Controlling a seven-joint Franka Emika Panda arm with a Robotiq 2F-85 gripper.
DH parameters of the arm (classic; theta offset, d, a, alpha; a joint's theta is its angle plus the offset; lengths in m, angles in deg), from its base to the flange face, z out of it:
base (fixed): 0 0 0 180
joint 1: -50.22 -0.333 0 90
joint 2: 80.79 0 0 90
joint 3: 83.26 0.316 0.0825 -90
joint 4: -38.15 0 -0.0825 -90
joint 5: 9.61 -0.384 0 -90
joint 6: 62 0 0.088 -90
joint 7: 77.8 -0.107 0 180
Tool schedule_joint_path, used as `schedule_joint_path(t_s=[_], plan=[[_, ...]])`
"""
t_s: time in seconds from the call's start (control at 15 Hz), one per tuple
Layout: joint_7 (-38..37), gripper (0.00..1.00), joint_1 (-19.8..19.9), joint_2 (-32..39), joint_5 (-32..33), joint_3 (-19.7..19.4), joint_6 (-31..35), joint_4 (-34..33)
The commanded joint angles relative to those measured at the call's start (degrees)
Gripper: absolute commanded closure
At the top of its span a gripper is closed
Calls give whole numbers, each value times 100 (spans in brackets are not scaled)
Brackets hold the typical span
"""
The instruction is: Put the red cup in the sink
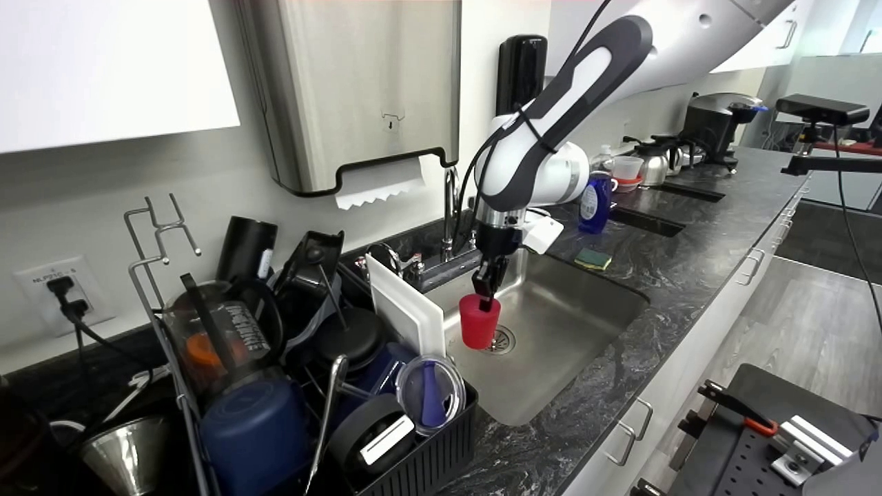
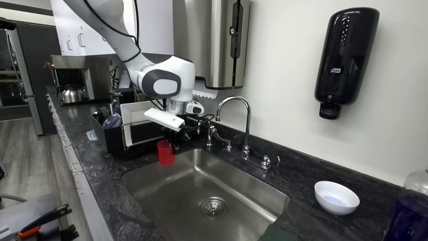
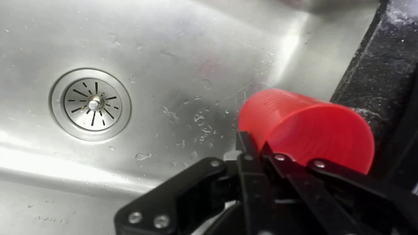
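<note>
The red cup [image 1: 477, 329] hangs upright over the sink [image 1: 575, 310], near the side by the dish rack; it shows also in an exterior view [image 2: 166, 154]. My gripper [image 1: 486, 302] points down and is shut on the cup's wall at the rim. In the wrist view the fingertips [image 3: 256, 142] pinch the wall of the cup [image 3: 310, 130], one finger outside and one inside. The cup's open mouth faces the camera there. The sink floor with its round drain [image 3: 94, 103] lies below and beside the cup. The gap between the cup's base and the sink floor is hard to judge.
A full dish rack [image 1: 441, 441] with upright white boards [image 1: 406, 303] stands beside the sink near the cup. The chrome faucet [image 2: 247, 117] rises at the sink's back edge. A white bowl [image 2: 336, 199], a sponge [image 1: 592, 259] and a blue soap bottle [image 1: 596, 203] are on the counter.
</note>
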Motion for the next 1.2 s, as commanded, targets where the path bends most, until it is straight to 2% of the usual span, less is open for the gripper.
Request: schedule_joint_path(t_s=[0.0, 0.6, 1.13], plan=[[102, 99, 402, 313, 72, 233, 72, -208], [24, 99, 646, 654, 341, 310, 491, 47], [-131, 99, 675, 899, 720, 396, 1752, 631]])
